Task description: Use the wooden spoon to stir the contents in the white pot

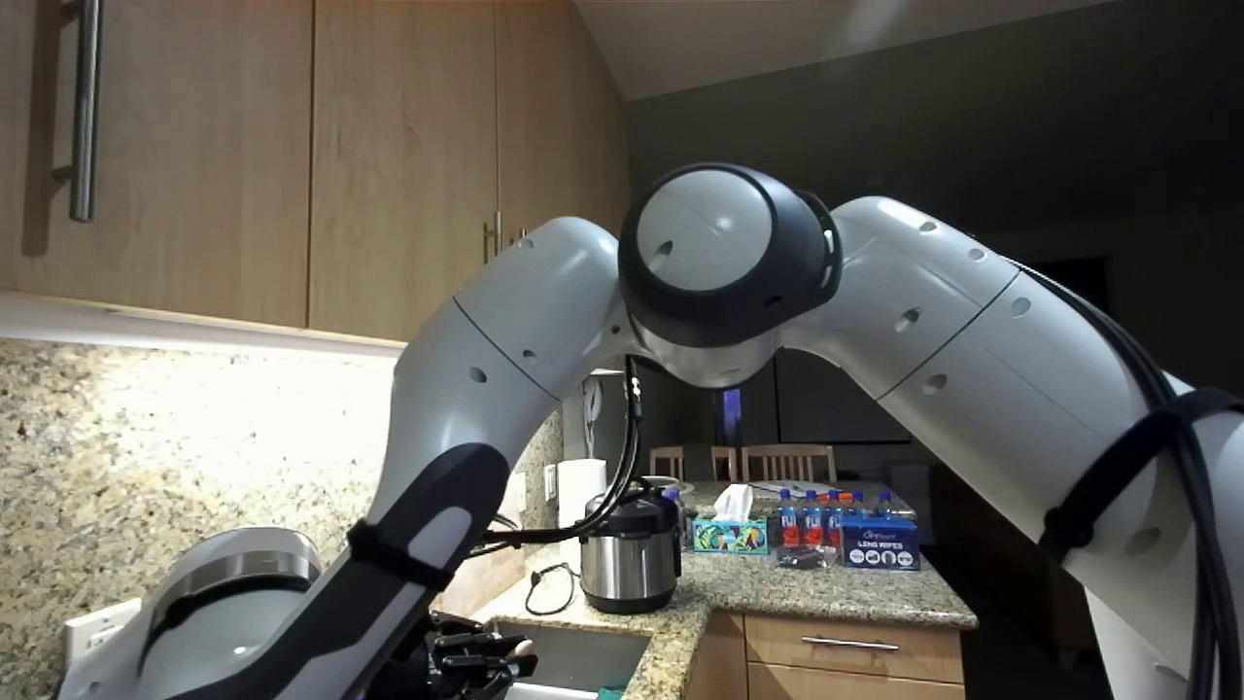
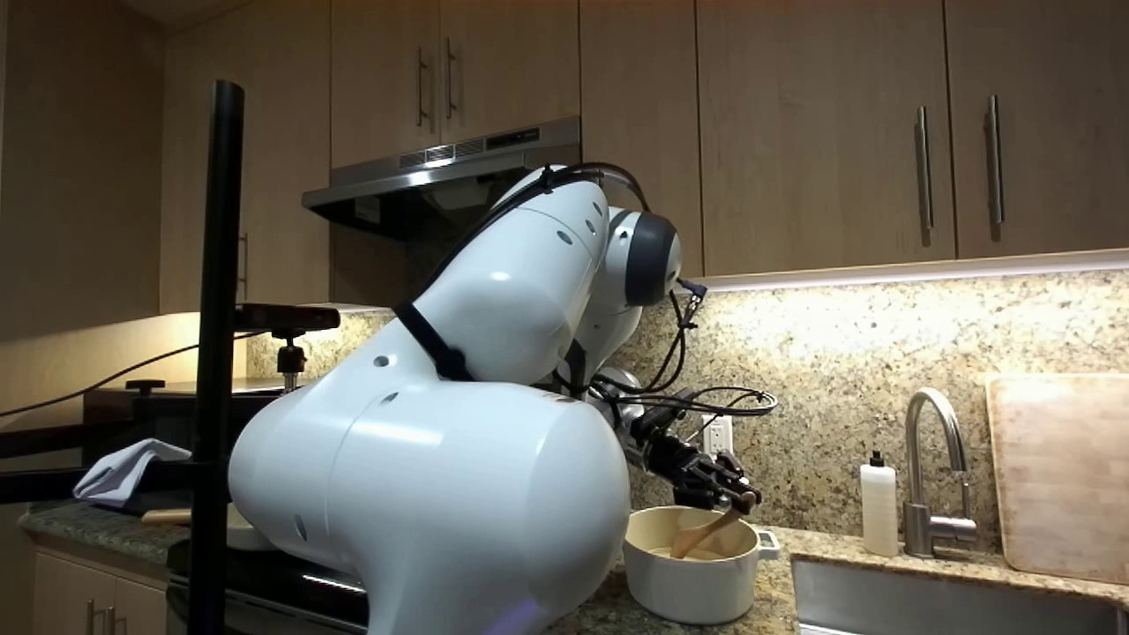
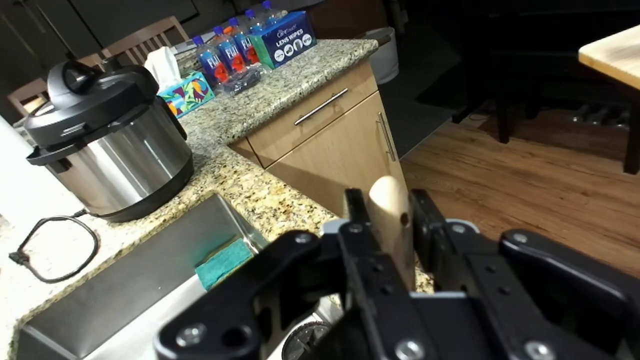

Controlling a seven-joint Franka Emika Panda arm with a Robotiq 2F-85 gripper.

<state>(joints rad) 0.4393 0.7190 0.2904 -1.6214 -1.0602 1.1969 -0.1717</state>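
- Your tool (image 3: 387, 207) is clamped on the wooden spoon (image 2: 708, 529); the wrist view shows the handle's rounded end standing up in its grip.
- In an exterior view you see the spoon slant down from the tool, its lower end inside the white pot (image 2: 691, 586). You cannot tell whether it touches the bottom.
- That pot stands upright on the bench (image 2: 776, 593), just beside the sink (image 2: 882, 593). What it contains is hard for you to make out.
- Behind the sink you have a white bottle (image 2: 878, 507) next to the faucet (image 2: 917, 529), and a cutting board (image 2: 1063, 476) leaning on the backsplash (image 2: 838, 353).
- Your wrist view shows a pressure cooker (image 3: 125, 155) on the bench near the sink, a black cord (image 3: 96, 244) beside it, and a green sponge (image 3: 225, 262) in the sink.
- Past the cooker you see a tissue box (image 3: 187, 95), water bottles (image 3: 230, 50) and a lens wipes box (image 3: 287, 40).
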